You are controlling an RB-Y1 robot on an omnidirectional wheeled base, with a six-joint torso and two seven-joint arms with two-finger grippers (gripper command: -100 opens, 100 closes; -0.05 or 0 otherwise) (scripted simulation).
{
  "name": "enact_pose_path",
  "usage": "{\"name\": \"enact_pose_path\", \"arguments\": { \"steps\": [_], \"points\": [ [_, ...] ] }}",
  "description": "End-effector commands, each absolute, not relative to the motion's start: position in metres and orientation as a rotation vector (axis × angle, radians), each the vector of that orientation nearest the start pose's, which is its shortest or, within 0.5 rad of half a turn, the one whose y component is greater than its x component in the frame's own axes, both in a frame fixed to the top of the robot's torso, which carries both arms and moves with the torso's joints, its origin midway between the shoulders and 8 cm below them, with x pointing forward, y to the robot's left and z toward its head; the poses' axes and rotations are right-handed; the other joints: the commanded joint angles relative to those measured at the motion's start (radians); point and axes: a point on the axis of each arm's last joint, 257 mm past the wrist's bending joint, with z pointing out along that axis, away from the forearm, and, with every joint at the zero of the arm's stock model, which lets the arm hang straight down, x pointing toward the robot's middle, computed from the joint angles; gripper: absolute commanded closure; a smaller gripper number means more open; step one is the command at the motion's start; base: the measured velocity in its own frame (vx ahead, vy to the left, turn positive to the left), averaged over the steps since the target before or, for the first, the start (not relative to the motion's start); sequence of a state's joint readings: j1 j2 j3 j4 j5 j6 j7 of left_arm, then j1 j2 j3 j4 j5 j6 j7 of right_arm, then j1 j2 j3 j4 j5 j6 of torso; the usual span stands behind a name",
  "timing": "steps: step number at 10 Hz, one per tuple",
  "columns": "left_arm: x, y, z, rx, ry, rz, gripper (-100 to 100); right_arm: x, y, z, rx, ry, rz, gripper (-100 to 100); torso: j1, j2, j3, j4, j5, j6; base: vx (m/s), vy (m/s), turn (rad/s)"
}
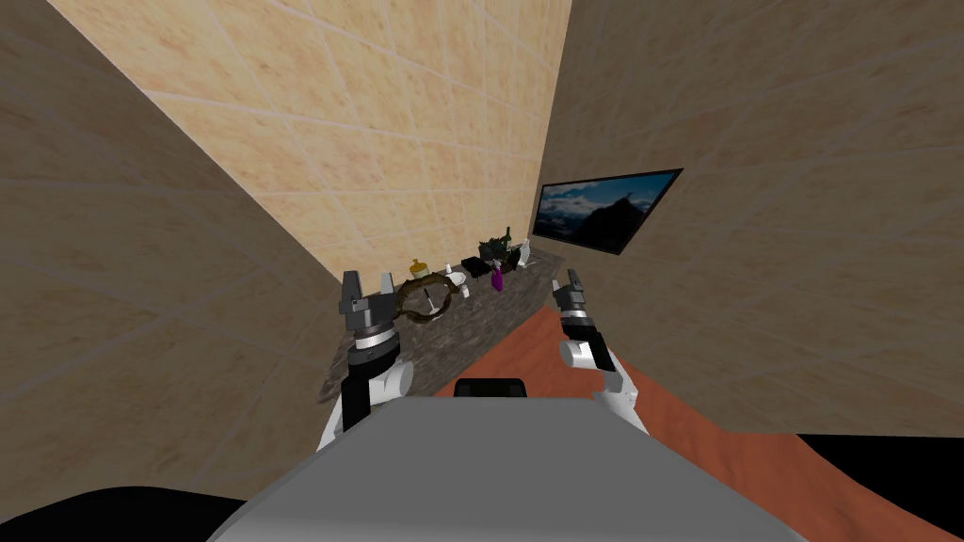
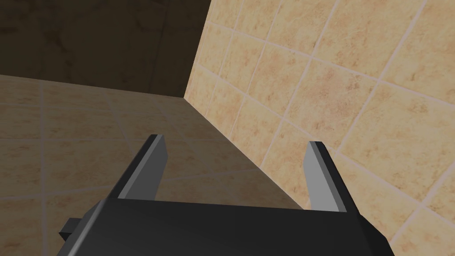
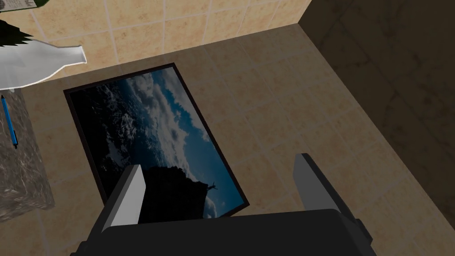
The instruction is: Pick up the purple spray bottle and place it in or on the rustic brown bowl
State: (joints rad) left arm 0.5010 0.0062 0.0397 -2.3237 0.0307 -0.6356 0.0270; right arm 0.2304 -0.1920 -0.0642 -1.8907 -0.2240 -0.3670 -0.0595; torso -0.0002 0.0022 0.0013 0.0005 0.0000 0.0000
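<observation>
Hands gape wide and empty: left hand (image 1: 367, 281), right hand (image 1: 568, 279). Right hand should square up on purple spray bottle (image 1: 496, 279), mid-frame, near brown bowl (image 1: 408, 294).

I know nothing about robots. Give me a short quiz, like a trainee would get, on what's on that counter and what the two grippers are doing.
1. What colour is the spray bottle on the dark counter? A green, B purple, C red.
2. True or false: the left gripper and the right gripper both have their fingers open and hold nothing.
3. Fill in: in the head view, the brown bowl shows right beside the ___ gripper.
Key: 1 B. 2 true. 3 left.
</observation>
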Motion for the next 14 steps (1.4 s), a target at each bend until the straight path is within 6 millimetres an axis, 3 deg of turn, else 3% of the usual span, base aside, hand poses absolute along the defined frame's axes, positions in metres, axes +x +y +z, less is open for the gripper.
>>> {"name": "enact_pose_path", "arguments": {
  "steps": [1, 3, 14],
  "points": [
    [0.306, 0.287, 0.067, -0.526, 0.468, -1.344, 0, 0.458, -0.323, -0.081, 0.940, 0.779, 1.398, -100, 0.000, 0.000, 0.000, 0.000, 0.000, 0.000, -0.029, -0.001, 0.033],
    [0.306, 0.287, 0.067, -0.526, 0.468, -1.344, 0, 0.481, -0.330, -0.088, 1.020, 0.751, 1.447, -100, 0.000, 0.000, 0.000, 0.000, 0.000, 0.000, -0.052, 0.004, 0.083],
    [0.306, 0.287, 0.067, -0.526, 0.468, -1.344, 0, 0.548, -0.342, -0.143, 1.323, 0.702, 1.560, -100, -0.001, 0.000, 0.000, 0.000, 0.000, 0.000, -0.043, -0.004, 0.065]
  ]
}}
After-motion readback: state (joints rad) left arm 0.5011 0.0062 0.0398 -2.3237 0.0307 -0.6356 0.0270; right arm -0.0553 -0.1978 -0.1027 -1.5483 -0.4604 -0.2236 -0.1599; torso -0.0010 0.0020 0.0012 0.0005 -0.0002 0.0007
